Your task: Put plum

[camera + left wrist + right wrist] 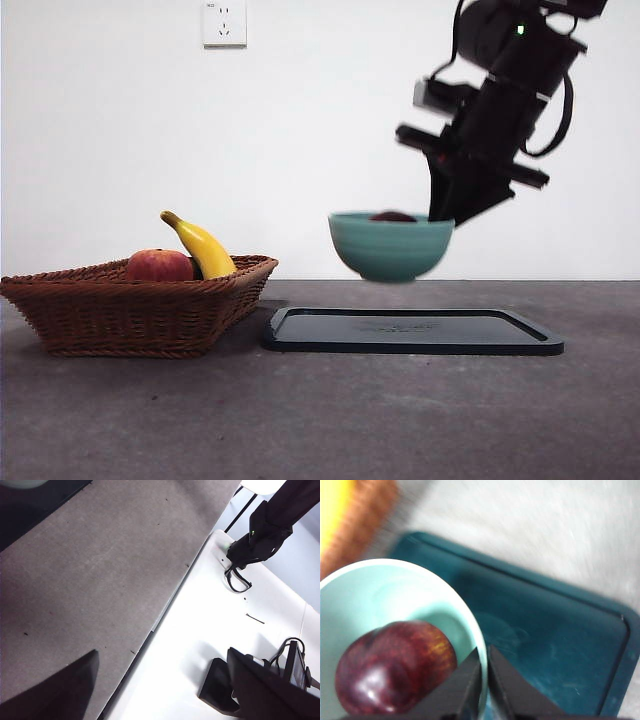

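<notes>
Bare grey table (320,420) fills the foreground of the front view, and behind it a dark tray (414,331) lies flat with a wicker basket (140,305) just to its nine o'clock side, holding a red-orange fruit (159,265) and a banana (202,246). Above the tray I carry a teal bowl (390,246) clear of the surface, my right gripper (447,215) clamped on its rim at three o'clock; only the dark crown of the plum (393,216) peeks over the edge. As I judge it, the step in hand is setting this bowl onto the tray, so I should keep the bowl level, come straight down over the tray's middle, and let go only once the base sits flat, or the plum may roll and tip the load. My left wrist view shows mostly table, the white floor beyond and the other arm's base; my left gripper (165,690) waits with its jaws spread wide, holding nothing. In my right wrist view the plum (395,667) rests inside the bowl (395,595), close against the wall I pinch; my right gripper (484,680) has its fingers (462,690) nearly together across the thin rim, one inside, one outside, with the tray (555,645) below.
</notes>
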Controlling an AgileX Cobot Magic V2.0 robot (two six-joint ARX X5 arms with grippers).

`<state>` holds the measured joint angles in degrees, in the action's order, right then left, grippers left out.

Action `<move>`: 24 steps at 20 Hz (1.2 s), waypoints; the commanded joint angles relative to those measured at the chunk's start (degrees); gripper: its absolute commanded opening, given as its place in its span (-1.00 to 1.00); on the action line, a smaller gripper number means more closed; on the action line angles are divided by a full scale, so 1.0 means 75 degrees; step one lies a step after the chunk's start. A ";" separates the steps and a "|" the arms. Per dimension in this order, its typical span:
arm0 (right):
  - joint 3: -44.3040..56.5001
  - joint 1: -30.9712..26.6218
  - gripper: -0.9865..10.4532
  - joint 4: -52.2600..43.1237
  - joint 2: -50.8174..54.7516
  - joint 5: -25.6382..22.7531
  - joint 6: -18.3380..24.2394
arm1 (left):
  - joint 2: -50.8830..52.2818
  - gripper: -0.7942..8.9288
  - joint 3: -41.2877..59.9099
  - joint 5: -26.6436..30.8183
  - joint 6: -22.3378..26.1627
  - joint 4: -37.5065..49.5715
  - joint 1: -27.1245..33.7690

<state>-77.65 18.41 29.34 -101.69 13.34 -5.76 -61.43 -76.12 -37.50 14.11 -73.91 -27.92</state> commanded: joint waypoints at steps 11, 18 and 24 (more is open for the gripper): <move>-0.0192 -0.0023 -0.81 -0.0297 -0.1029 0.0015 0.0087 | -0.0050 -0.01 -0.0172 -0.0044 0.0111 0.0058 -0.0035; -0.0195 -0.0023 -0.53 -0.0274 -0.1023 0.0015 0.0023 | -0.0050 -0.01 -0.0172 -0.0044 0.0114 0.0055 -0.0035; -0.0210 -0.0189 -0.53 0.0015 0.0589 0.0035 0.0070 | -0.0050 -0.01 -0.0172 -0.0044 0.0114 0.0157 -0.0035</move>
<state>-77.97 16.86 30.13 -95.44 13.47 -5.76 -61.43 -76.12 -37.52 14.11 -73.03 -27.92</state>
